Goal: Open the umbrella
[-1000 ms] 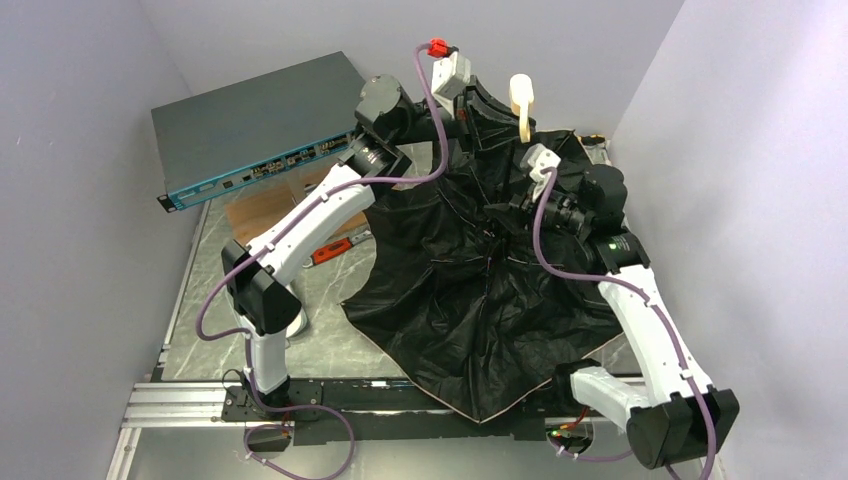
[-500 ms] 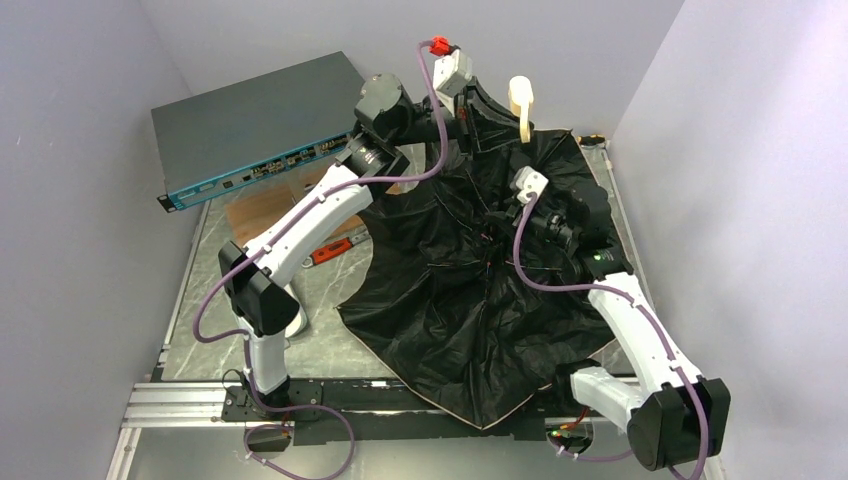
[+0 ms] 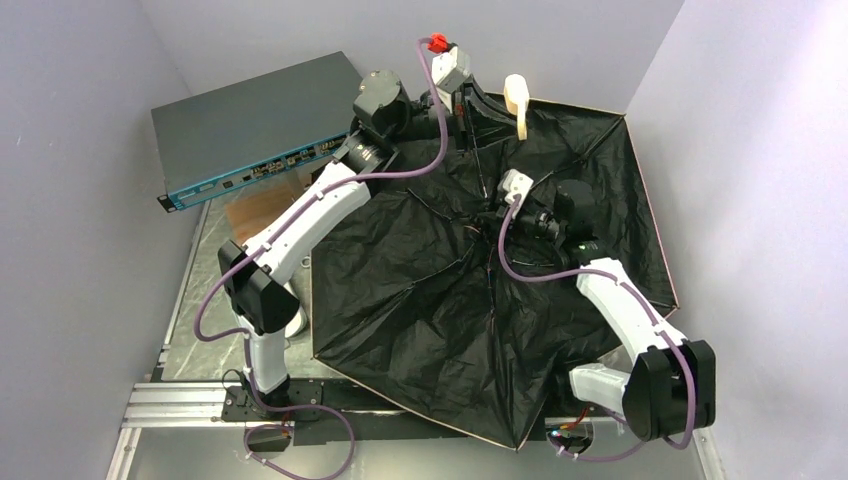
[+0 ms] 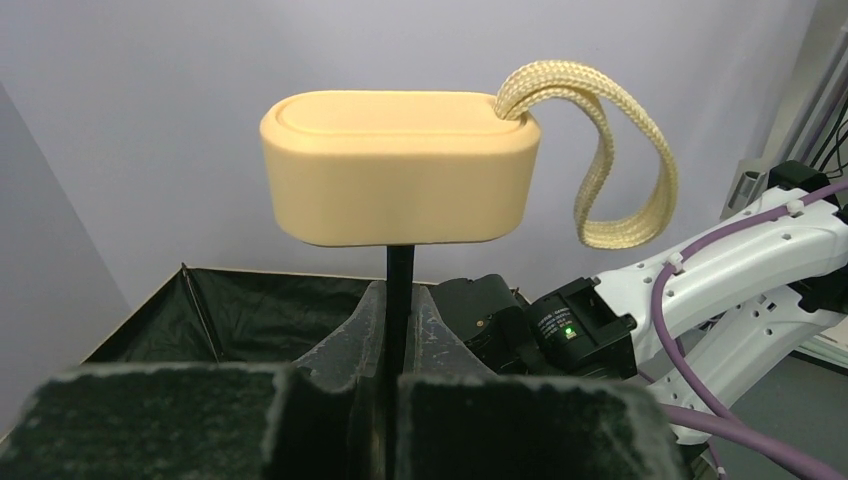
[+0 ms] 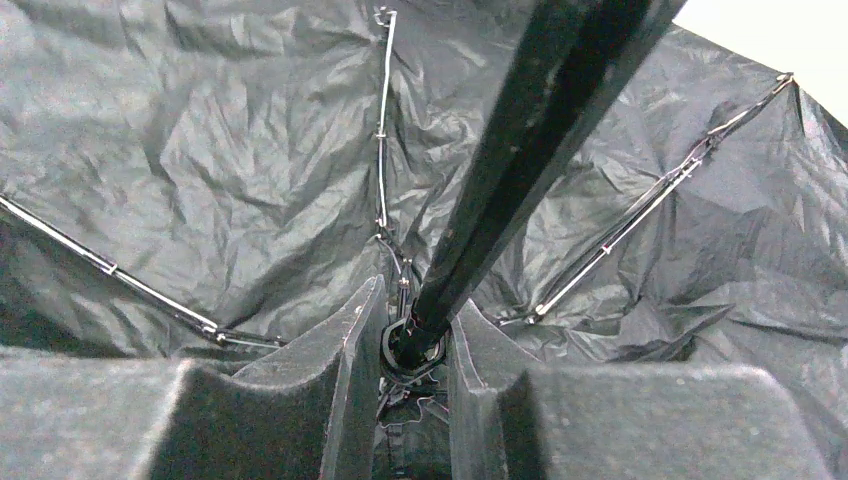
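Note:
The umbrella (image 3: 440,320) lies canopy-down over the table, spread wide, black lining up, tan edge showing. Its cream handle (image 3: 518,100) stands up at the back; in the left wrist view the handle (image 4: 400,165) has a woven loop (image 4: 620,160). My left gripper (image 3: 468,112) is shut on the thin black shaft (image 4: 400,300) just below the handle. My right gripper (image 3: 497,212) is shut around the shaft's sliding collar (image 5: 410,345) at the hub, where the ribs (image 5: 382,120) fan out over the lining.
A grey rack unit (image 3: 255,125) sits at the back left on a brown box (image 3: 262,205). A red-handled tool (image 3: 328,250) lies under the canopy's left edge. Purple walls close in on both sides.
The canopy has spread from a crumpled half-open shape to wide and taut. My right gripper slid along the shaft toward the hub, downward. My left gripper kept its hold below the handle.

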You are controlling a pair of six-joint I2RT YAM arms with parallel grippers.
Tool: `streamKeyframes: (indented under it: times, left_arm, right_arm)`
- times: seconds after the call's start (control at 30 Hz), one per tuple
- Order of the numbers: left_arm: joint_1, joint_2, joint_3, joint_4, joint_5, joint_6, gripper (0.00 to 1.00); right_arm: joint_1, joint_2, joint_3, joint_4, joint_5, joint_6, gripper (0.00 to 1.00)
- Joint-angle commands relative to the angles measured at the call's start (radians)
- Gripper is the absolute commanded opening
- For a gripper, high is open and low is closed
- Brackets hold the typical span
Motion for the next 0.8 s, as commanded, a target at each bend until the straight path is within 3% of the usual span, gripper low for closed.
streamKeyframes:
  times: [0.0, 0.17, 0.27, 0.37, 0.43, 0.47, 0.53, 0.63, 0.77]
  left_arm:
    - [-0.02, -0.136, 0.082, 0.301, -0.031, -0.082, 0.0]
    - [-0.021, -0.162, 0.069, 0.316, -0.026, -0.084, 0.0]
    - [-0.02, -0.176, 0.037, 0.288, -0.016, -0.078, 0.0]
    - [-0.011, -0.222, -0.089, 0.258, -0.023, -0.034, 0.29]
    - [0.002, -0.259, -0.18, 0.223, -0.041, 0.005, 0.61]
    - [0.013, -0.278, -0.228, 0.22, -0.045, 0.013, 0.72]
    - [0.047, -0.316, -0.323, 0.231, -0.039, 0.009, 0.83]
    - [0.1, -0.381, -0.452, 0.218, -0.04, 0.003, 0.92]
    - [0.129, -0.473, -0.599, 0.087, -0.062, 0.167, 0.95]
  right_arm:
    - [-0.022, 0.083, -0.049, -0.167, 0.091, -0.077, 0.22]
    - [-0.047, 0.096, -0.046, -0.165, 0.108, -0.105, 0.19]
    - [-0.057, 0.094, -0.004, -0.185, 0.118, -0.081, 0.0]
    - [-0.065, 0.057, 0.032, -0.22, 0.146, -0.048, 0.0]
    - [-0.075, 0.01, 0.03, -0.241, 0.15, -0.055, 0.0]
    - [-0.077, -0.018, 0.02, -0.246, 0.161, -0.066, 0.0]
    - [-0.077, -0.09, -0.004, -0.268, 0.192, -0.106, 0.0]
    - [-0.081, -0.176, -0.037, -0.278, 0.276, -0.136, 0.0]
    - [-0.095, -0.282, -0.054, -0.274, 0.303, -0.18, 0.0]
